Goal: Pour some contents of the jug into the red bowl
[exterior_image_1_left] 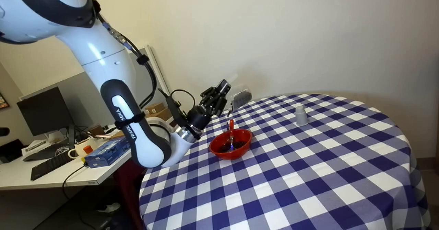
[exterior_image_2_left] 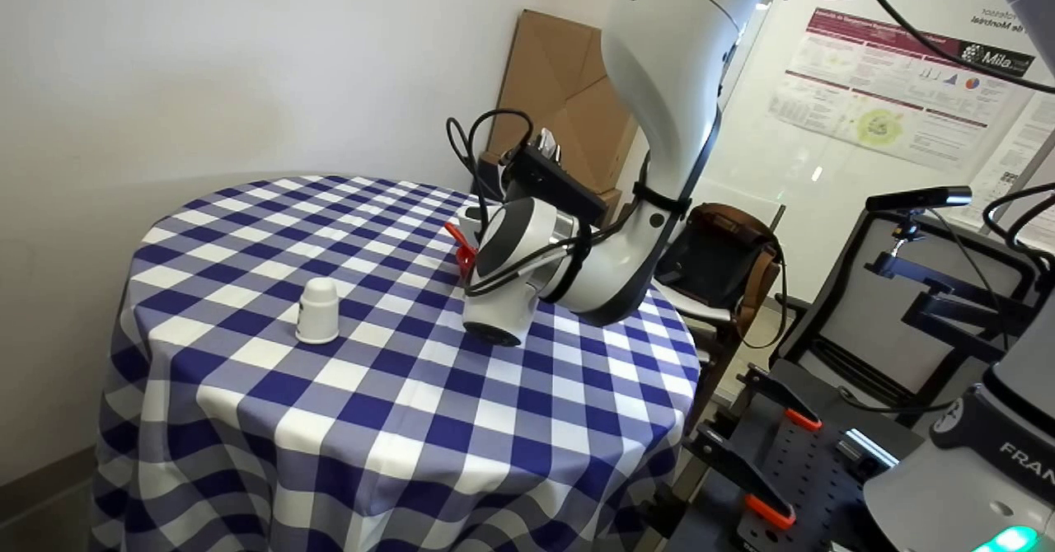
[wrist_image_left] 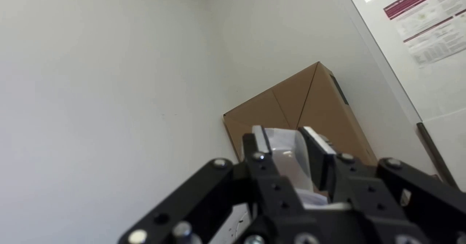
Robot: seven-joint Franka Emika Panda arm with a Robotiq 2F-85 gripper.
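- Pinching the jug (exterior_image_1_left: 242,98), your gripper (exterior_image_1_left: 224,96) holds it tilted above the table (exterior_image_1_left: 308,175), near the bowl (exterior_image_1_left: 235,154), in an exterior view. Dark contents (exterior_image_1_left: 224,148) show in both, with a few specks (exterior_image_1_left: 229,113) beneath the jug, perhaps falling. A spoon (exterior_image_1_left: 231,127) leans in the bowl. Expect the jug to be light, stiff and rather slick, its balance shifting as it empties; a firm hold well away from the mouth suits it.
- In an exterior view, your arm (exterior_image_2_left: 614,272) covers most of the bowl, and you cannot make out the jug for sure; the pale container (exterior_image_2_left: 318,313) stands well apart from the bowl.
- Only the wrist view gives you the pinch up close: the fingers (wrist_image_left: 256,144) flank a clear part, probably of the jug. The bowl is out of sight there.
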